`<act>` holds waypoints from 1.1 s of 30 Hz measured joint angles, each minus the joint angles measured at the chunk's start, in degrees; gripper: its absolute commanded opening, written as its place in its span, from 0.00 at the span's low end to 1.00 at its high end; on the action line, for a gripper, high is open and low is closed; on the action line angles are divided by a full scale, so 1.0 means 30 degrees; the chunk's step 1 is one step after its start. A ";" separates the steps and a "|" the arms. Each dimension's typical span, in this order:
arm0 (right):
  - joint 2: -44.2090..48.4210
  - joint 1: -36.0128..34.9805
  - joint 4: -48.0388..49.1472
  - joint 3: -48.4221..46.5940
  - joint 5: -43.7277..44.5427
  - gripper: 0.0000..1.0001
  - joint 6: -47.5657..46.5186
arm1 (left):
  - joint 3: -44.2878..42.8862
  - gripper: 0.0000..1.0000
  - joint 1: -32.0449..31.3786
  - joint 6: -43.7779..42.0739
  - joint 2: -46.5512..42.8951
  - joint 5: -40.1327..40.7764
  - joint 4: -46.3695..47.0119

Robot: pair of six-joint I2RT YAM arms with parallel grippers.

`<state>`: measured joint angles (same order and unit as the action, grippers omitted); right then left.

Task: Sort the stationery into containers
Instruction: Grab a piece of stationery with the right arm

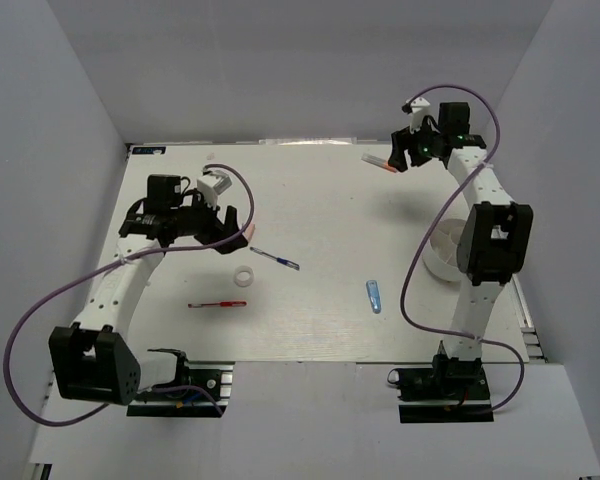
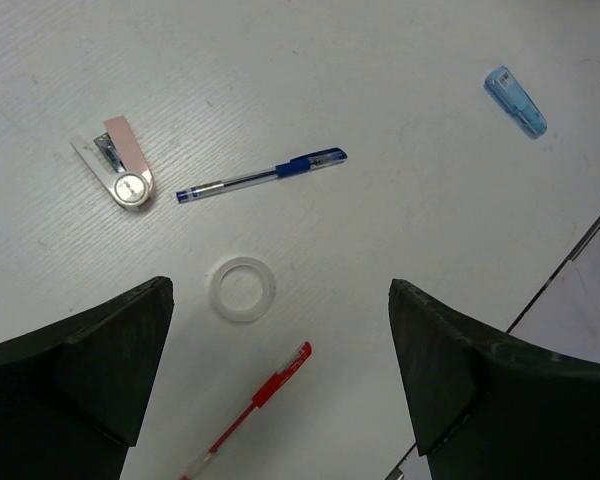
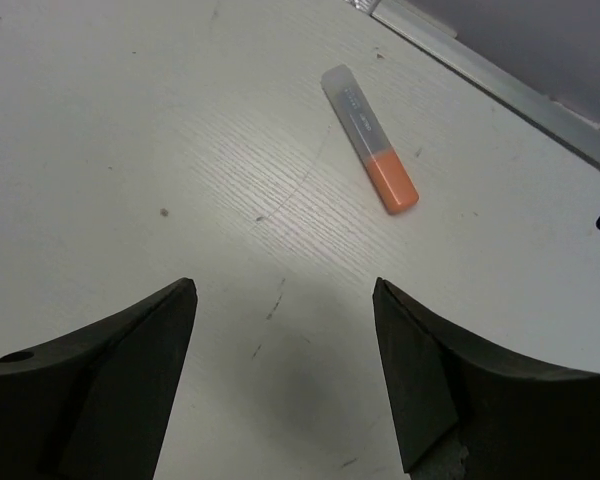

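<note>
We see the left pincer [image 2: 280,288] spread apart near the white tape ring [image 2: 242,289] between blue pen [image 2: 263,175] and red pen [image 2: 255,405], the right pincer [image 3: 284,285] spread apart near the orange-capped marker [image 3: 370,138] on the tabletop [image 3: 130,120].

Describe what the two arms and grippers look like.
The left arm and right arm have white links, black joint housings and a looping purple cable each. The left gripper and right gripper have dark, wedge-shaped fingers. Green lights show near the right wrist.
</note>
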<state>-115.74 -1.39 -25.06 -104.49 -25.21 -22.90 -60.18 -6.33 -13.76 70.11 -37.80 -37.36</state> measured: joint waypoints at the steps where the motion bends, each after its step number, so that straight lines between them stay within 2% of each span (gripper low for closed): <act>1: -0.0648 0.0000 0.0168 -0.0335 0.0080 0.84 0.0160 | -0.0109 0.98 0.0015 0.0000 0.0415 -0.0138 0.0000; 3: -0.1632 -0.0007 0.0430 -0.0816 0.0240 0.89 0.0590 | -0.0233 0.98 0.0036 0.0000 0.1100 -0.0350 -0.0036; 8: -0.5005 -0.0066 0.1727 -0.4022 0.0969 0.89 0.1537 | -0.0248 0.98 0.0073 0.0051 0.2266 -0.0772 -0.0233; 12: -0.6674 -0.0124 0.3716 -0.4750 0.2477 0.89 0.3009 | -0.0219 0.98 0.0066 0.0255 0.2594 -0.1166 -0.0233; 13: -0.6951 -0.0146 0.4218 -0.4750 0.2849 0.85 0.3373 | -0.0204 0.98 0.0066 0.0321 0.2594 -0.1239 -0.0226; 16: -0.7861 -0.0175 0.5319 -0.4969 0.3687 0.83 0.4605 | -0.0117 0.98 0.0066 0.0401 0.2616 -0.1341 -0.0182; 33: -1.0863 -0.0838 0.7118 -0.7162 0.3067 0.80 1.0630 | 0.0299 0.98 0.0066 0.0772 0.3075 -0.1399 -0.0109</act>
<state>-148.33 -3.90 -3.70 -125.97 -16.01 8.99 -59.29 -6.13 -11.44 79.33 -42.00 -37.69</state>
